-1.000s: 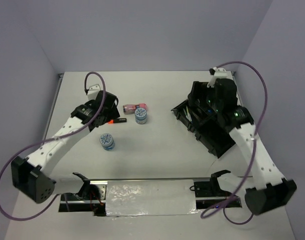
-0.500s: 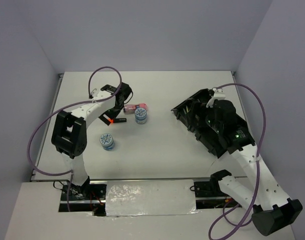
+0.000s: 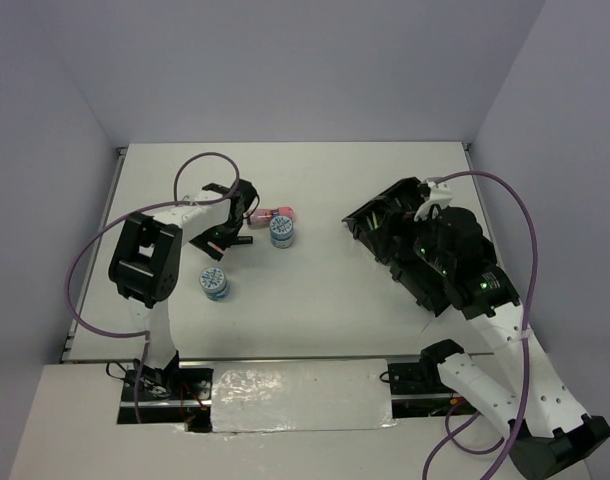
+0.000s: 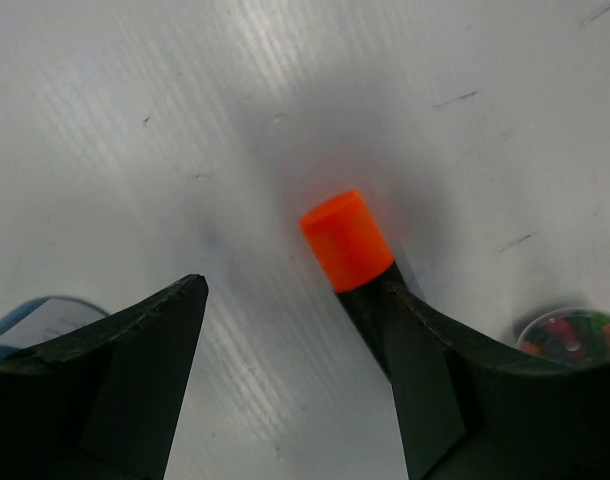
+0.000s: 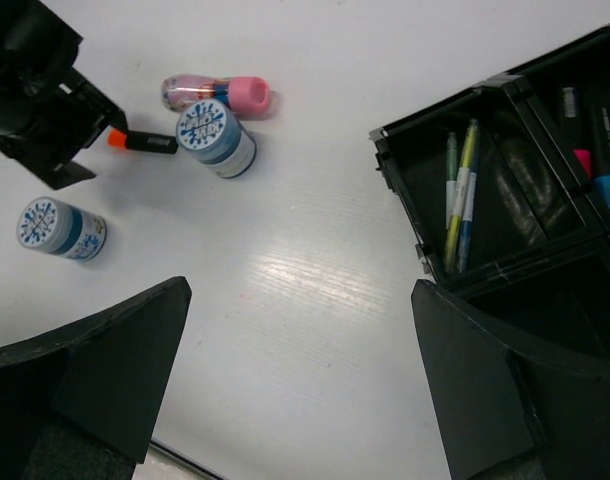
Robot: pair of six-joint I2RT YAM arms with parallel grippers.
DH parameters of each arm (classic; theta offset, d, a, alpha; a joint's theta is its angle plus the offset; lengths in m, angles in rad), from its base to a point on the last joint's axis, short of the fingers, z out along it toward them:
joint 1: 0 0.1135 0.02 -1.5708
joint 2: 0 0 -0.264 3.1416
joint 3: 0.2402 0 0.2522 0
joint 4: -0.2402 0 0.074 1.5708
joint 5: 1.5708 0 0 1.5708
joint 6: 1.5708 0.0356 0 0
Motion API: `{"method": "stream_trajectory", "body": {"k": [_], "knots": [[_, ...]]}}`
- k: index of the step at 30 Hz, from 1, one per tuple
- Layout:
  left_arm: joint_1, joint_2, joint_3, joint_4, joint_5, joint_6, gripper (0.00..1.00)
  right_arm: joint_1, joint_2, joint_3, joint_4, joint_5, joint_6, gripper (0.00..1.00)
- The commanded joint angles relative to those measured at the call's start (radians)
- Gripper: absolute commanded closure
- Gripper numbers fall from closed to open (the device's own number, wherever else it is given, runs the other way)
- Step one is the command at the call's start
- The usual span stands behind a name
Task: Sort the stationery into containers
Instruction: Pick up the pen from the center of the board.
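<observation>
Four items lay loose on table (image 3: 315,300): jar (image 3: 214,283), orange-capped marker (image 4: 345,240), pink tube (image 3: 270,214), second jar (image 3: 282,233). Step in hand: left gripper (image 4: 290,290) picking marker, fingers astride it, not clamped; marker against one finger, other apart. Next: close fully, lift, carry right to tray (image 3: 363,225). Right gripper (image 5: 300,292) hovered beside tray, fingers wide, holding nothing. Versus earlier: left fingers narrowed, left arm folded upright; right arm drawn back slightly.

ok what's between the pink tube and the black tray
Nothing: bare table between the pink tube and the black tray, clearest in the right wrist view.
</observation>
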Motion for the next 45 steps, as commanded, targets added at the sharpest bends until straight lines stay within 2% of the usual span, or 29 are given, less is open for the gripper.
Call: {"method": "stream_trajectory", "body": {"k": [1, 5, 12, 14, 16, 17, 19, 22, 25, 28, 29, 31, 34, 37, 38, 40, 45], "knots": [[0.012, -0.025, -0.043, 0.131, -0.011, 0.015, 0.18, 0.01, -0.033, -0.014, 0.056, -0.068, -0.018, 0.0], [0.013, -0.052, -0.083, 0.218, -0.028, 0.04, 0.18, 0.019, -0.022, -0.013, 0.059, -0.085, -0.026, 0.0], [0.028, -0.008, -0.081, 0.249, 0.006, 0.069, 0.2, 0.033, -0.005, -0.014, 0.084, -0.105, -0.012, 0.0], [0.038, 0.015, -0.07, 0.249, 0.032, 0.075, 0.29, 0.041, 0.004, -0.017, 0.085, -0.102, -0.011, 0.0], [0.039, 0.041, -0.064, 0.24, 0.041, 0.078, 0.32, 0.044, 0.012, -0.016, 0.081, -0.1, -0.011, 0.0], [0.039, 0.043, -0.073, 0.245, 0.046, 0.08, 0.4, 0.047, 0.016, -0.013, 0.078, -0.099, -0.012, 0.0], [0.039, 0.038, -0.093, 0.266, 0.061, 0.08, 0.47, 0.051, 0.018, -0.011, 0.076, -0.09, -0.012, 0.0], [0.039, 0.011, -0.164, 0.31, 0.077, 0.084, 0.69, 0.053, 0.021, -0.005, 0.078, -0.114, -0.012, 0.0], [0.039, -0.02, -0.199, 0.332, 0.083, 0.094, 0.79, 0.062, 0.029, -0.011, 0.099, -0.148, -0.014, 0.0], [0.039, -0.084, -0.282, 0.404, 0.107, 0.123, 0.97, 0.068, 0.058, -0.071, 0.18, -0.265, -0.029, 0.0], [0.039, -0.135, -0.34, 0.501, 0.118, 0.17, 1.0, 0.068, 0.061, -0.092, 0.262, -0.353, -0.023, 0.0], [0.038, -0.189, -0.391, 0.606, 0.158, 0.224, 1.0, 0.073, 0.081, -0.126, 0.332, -0.436, 0.007, 0.0], [0.036, -0.301, -0.455, 0.787, 0.213, 0.352, 1.0, 0.102, 0.153, -0.122, 0.377, -0.424, 0.031, 0.0], [0.029, -0.425, -0.523, 0.935, 0.251, 0.463, 1.0, 0.117, 0.193, -0.132, 0.462, -0.426, 0.095, 0.05], [0.021, -0.491, -0.535, 0.964, 0.257, 0.503, 1.0, 0.14, 0.2, -0.137, 0.517, -0.412, 0.121, 0.09], [-0.013, -0.583, -0.561, 1.005, 0.25, 0.534, 1.0, 0.183, 0.246, -0.137, 0.593, -0.383, 0.185, 0.1], [-0.111, -0.723, -0.584, 1.053, 0.308, 0.591, 1.0, 0.289, 0.419, -0.039, 0.663, -0.243, 0.256, 0.16]]}}
